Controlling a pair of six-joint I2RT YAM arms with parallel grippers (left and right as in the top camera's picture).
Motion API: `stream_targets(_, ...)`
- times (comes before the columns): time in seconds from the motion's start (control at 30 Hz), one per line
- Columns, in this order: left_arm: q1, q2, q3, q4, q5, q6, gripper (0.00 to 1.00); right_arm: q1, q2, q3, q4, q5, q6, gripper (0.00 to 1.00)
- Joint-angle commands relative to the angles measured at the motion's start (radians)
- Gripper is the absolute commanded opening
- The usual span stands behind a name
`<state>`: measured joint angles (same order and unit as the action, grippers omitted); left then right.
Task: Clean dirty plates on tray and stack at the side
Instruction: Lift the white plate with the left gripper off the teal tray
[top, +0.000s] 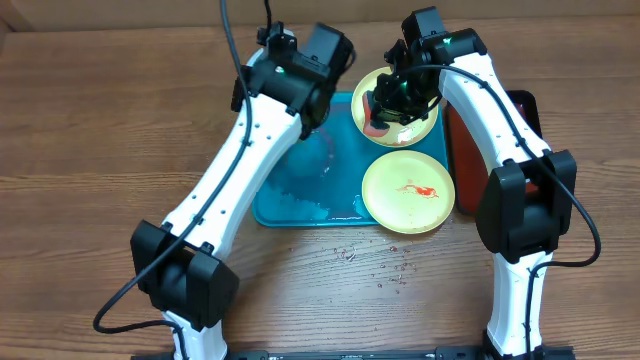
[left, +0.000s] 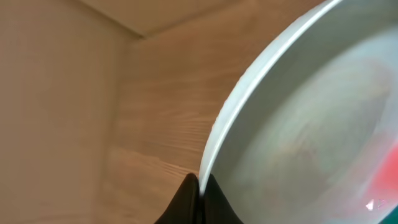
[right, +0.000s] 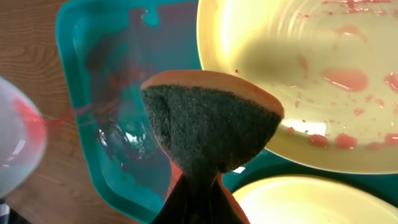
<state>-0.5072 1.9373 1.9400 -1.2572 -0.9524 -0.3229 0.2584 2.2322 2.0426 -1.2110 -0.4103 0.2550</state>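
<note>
Nearest, we log a pale yellow-green round plastic plate (top: 405, 190) lying flat on the large teal-blue rectangular plastic tray (top: 285, 205), red-smeared. Beyond it the right gripper (top: 392, 100), jaws clenched on an orange sponge with dark scouring face (right: 211, 124), hangs over the second yellow-green plate (right: 311, 74). Its smears lie just beyond the pad. Farther left, the left gripper (left: 199, 186) pinches the pale blue-white plate (left: 311, 124) by its rim, tilted above the tray.

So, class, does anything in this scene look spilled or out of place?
Yes. Small drops are scattered on the wooden table just in front of the teal tray, outside it. The pale plate is gripped by its rim in the left gripper, tilted up, while the right gripper holds a sponge.
</note>
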Motion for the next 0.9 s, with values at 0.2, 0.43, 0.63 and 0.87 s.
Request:
stream_targets(0.2,-0.052,-0.013,0.017,-0.005,-0.291,-0.086,0.04,0.01,-0.022,0.019,-0.005,0.009,0.0,0.04)
stream_targets(0.43,-0.056,-0.014,0.017,-0.003,-0.308,-0.104,0.04,0.01,-0.022,0.019,-0.007,0.009,0.0,0.04)
stream_targets(0.63,-0.062,-0.014,0.017,-0.003,-0.309,-0.104,0.04,0.01,-0.022,0.019,-0.007,0.009,0.0,0.04)
stream_targets(0.87,-0.063,-0.014,0.017,-0.003,-0.308,-0.104,0.04,0.011,-0.022,0.019,-0.007,0.009,0.0,0.04)
